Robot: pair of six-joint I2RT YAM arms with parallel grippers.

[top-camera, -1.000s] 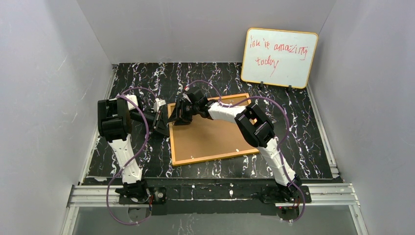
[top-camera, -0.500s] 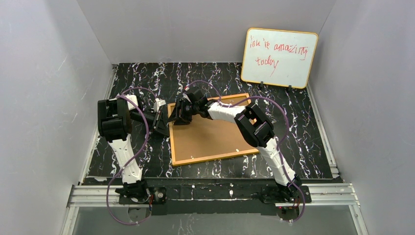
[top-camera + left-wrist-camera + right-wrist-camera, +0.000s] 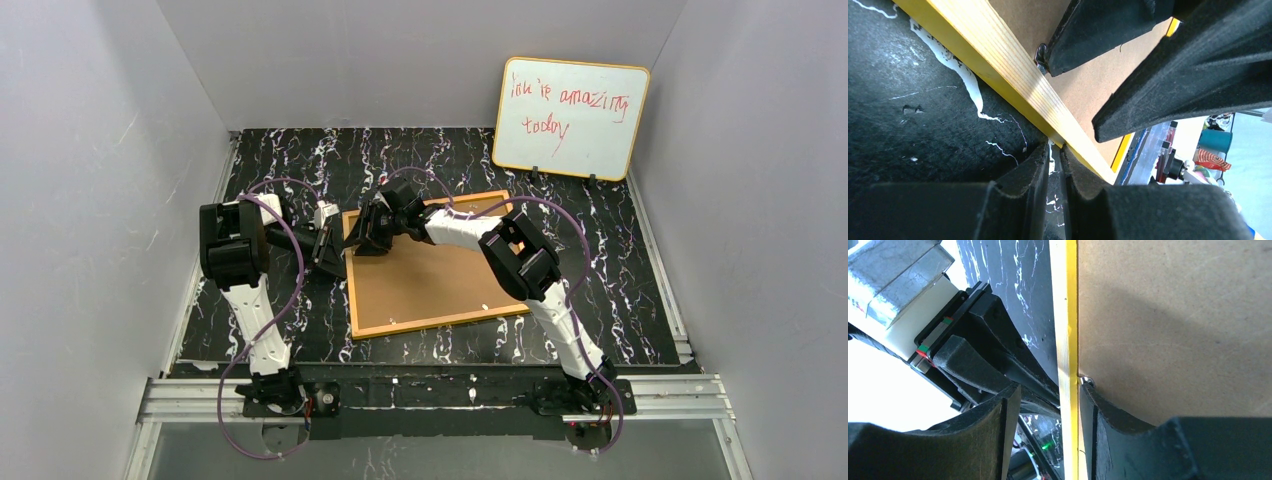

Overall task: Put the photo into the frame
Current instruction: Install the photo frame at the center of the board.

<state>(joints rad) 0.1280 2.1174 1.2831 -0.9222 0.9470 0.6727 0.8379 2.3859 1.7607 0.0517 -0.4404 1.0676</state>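
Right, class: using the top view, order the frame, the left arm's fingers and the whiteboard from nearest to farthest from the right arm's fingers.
1. frame: its left rim runs between the right arm's fingers.
2. left arm's fingers: just beyond that rim, on the left.
3. whiteboard: far off, propped at the back right.

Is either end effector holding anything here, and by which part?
Nothing is clamped. The right end effector straddles the rim of the frame, jaws open; the left end effector, nearly shut, is empty beside it.

top: high, looking down | wrists: close-up — both share frame (image 3: 1013, 75) rim
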